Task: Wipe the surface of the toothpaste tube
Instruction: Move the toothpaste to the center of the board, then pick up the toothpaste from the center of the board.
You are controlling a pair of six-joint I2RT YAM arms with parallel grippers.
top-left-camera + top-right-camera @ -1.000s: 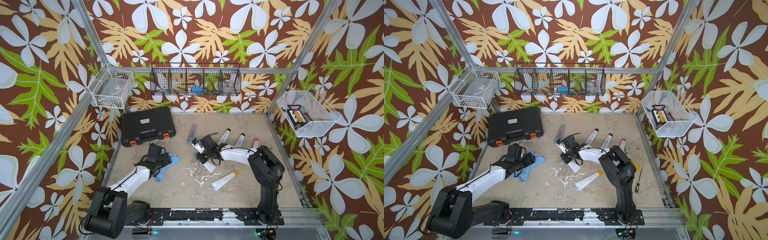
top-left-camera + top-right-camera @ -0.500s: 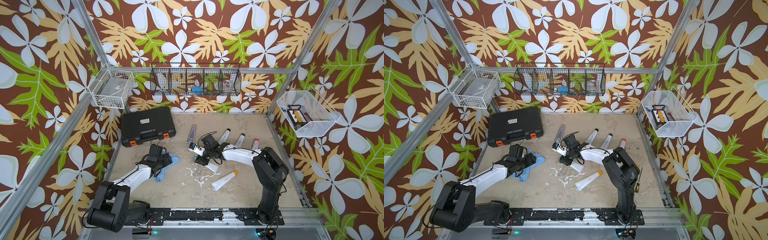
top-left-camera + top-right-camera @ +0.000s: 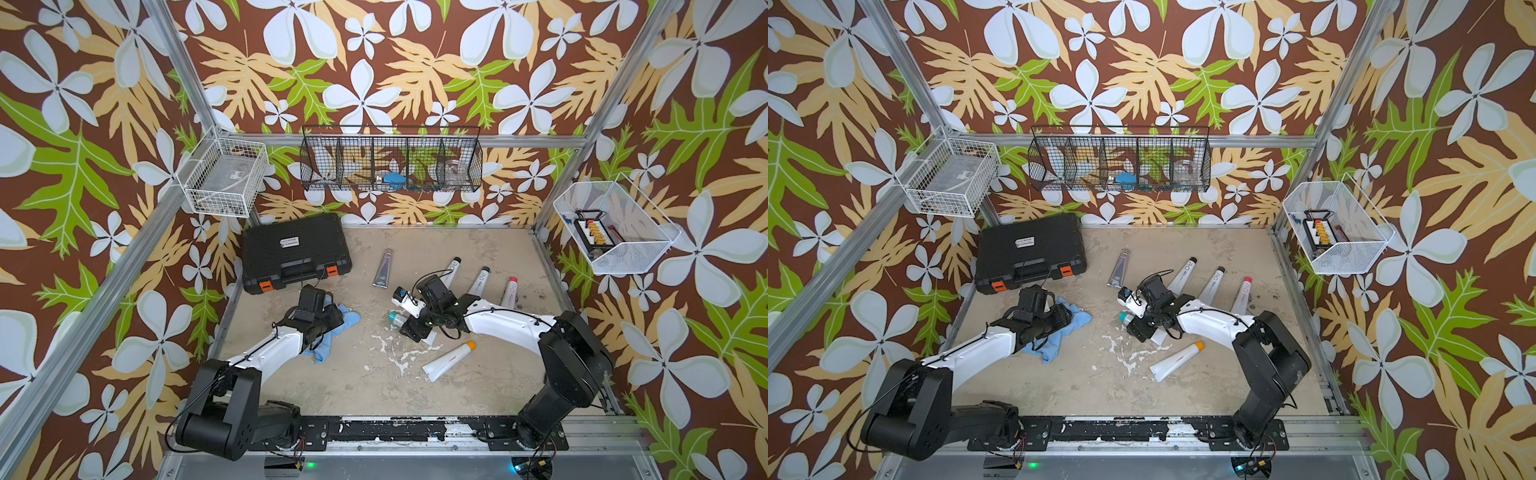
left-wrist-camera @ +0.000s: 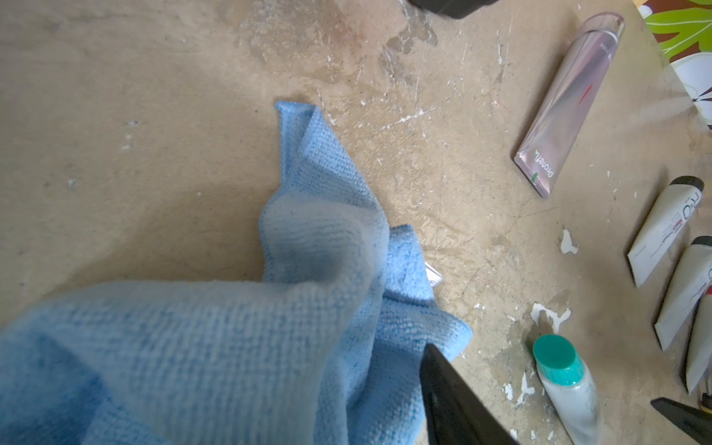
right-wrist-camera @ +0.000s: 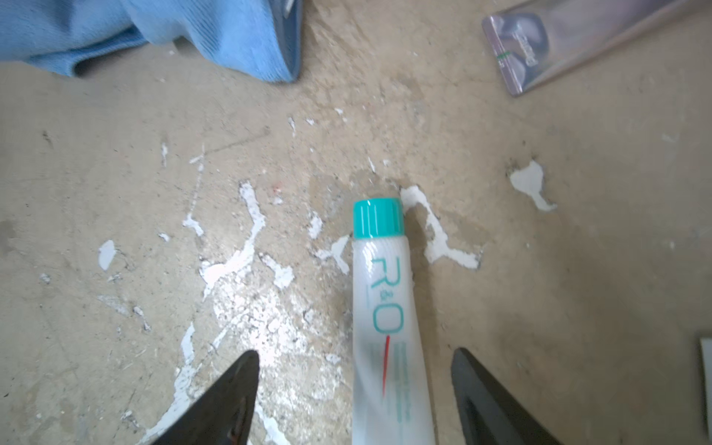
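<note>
Right gripper (image 5: 354, 351) stands spread astride the teal-capped toothpaste tube (image 5: 385, 308) lying on the table (image 5: 115, 154), gripping nothing, while the left gripper (image 3: 331, 321) is buried in the blue cloth (image 4: 308, 231), its grip unclear; fetching the cloth seems the step, and next needs both holds secured.

Floral wallpaper walls (image 3: 374, 62), aluminium frame posts (image 3: 179, 66), scuffed paint-flecked beige tabletop (image 3: 457, 249)

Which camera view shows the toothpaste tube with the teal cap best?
The right wrist view: the teal-capped tube fills the middle, cap and lettering sharp, between open jaws. The left wrist view shows only its upper part near the frame's edge. In both top views little but its small cap shows, beside the right gripper.
</note>
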